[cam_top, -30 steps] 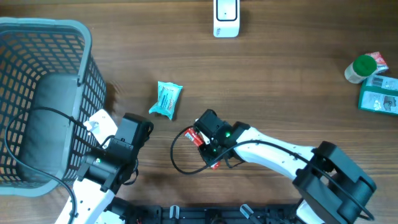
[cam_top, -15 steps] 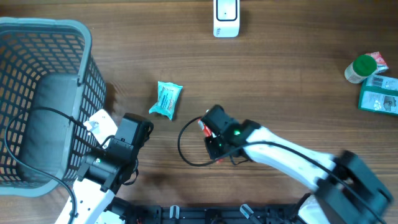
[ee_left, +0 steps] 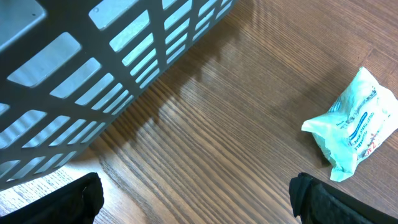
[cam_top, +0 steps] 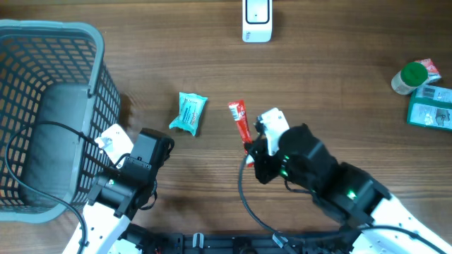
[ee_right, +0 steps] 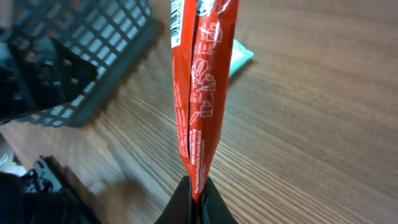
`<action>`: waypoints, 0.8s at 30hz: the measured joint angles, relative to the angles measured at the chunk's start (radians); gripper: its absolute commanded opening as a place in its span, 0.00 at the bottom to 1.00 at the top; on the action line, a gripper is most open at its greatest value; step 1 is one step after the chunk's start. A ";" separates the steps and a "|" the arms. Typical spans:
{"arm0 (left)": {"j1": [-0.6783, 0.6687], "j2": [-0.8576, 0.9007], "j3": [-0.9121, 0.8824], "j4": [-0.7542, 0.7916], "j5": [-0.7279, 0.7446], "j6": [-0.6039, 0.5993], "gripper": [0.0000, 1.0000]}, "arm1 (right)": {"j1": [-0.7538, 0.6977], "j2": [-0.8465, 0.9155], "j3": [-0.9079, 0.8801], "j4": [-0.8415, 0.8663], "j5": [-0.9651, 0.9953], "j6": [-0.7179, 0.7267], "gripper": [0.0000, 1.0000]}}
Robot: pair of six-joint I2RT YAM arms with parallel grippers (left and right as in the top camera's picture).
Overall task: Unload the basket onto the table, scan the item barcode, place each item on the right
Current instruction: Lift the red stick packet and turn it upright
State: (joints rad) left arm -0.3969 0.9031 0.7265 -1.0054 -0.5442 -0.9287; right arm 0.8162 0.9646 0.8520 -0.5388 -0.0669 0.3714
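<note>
**As the red packet comes up off the wood, the scan moves a step closer**

Since a second ago, when the right gripper [cam_top: 251,146] sat low over the table [cam_top: 339,85] with the red packet [cam_top: 239,121] bunched under it, the arm has risen. The packet now stands clear, its free end pointing to the far side. The right fingers are clenched tight on its lower seam, and the right wrist view shows the wrapper [ee_right: 202,93] running straight up from the pinch, printed seam side toward that camera.

Nothing has shifted on the left. The left gripper [cam_top: 152,144] hangs beside the basket [cam_top: 49,28], fingers spread wide and grasping nothing, with the teal packet [cam_top: 189,113] lying just beyond it.

By my reading, the pick is done and the carry comes next. The white scanner [cam_top: 256,20] waits at the far edge, well apart from the packet and almost straight ahead of it. Whether the barcode will face the scanner cannot be told from these views, so the packet may need turning.
</note>
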 measured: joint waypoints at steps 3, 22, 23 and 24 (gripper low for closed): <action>0.000 0.000 0.000 0.000 0.000 0.000 1.00 | 0.000 -0.065 -0.019 0.000 -0.070 -0.089 0.04; 0.000 0.000 0.000 0.000 0.000 0.000 1.00 | 0.001 -0.054 -0.060 -0.022 -0.174 -0.246 0.04; 0.000 0.000 0.000 0.000 0.000 0.000 1.00 | 0.001 -0.033 -0.060 0.006 -0.095 -0.246 0.04; 0.000 0.000 0.000 0.000 0.000 0.000 1.00 | 0.001 -0.005 -0.060 0.033 -0.016 -0.247 0.04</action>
State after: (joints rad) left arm -0.3969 0.9031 0.7265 -1.0058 -0.5442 -0.9287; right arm 0.8173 0.9600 0.7925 -0.5060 -0.0826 0.1246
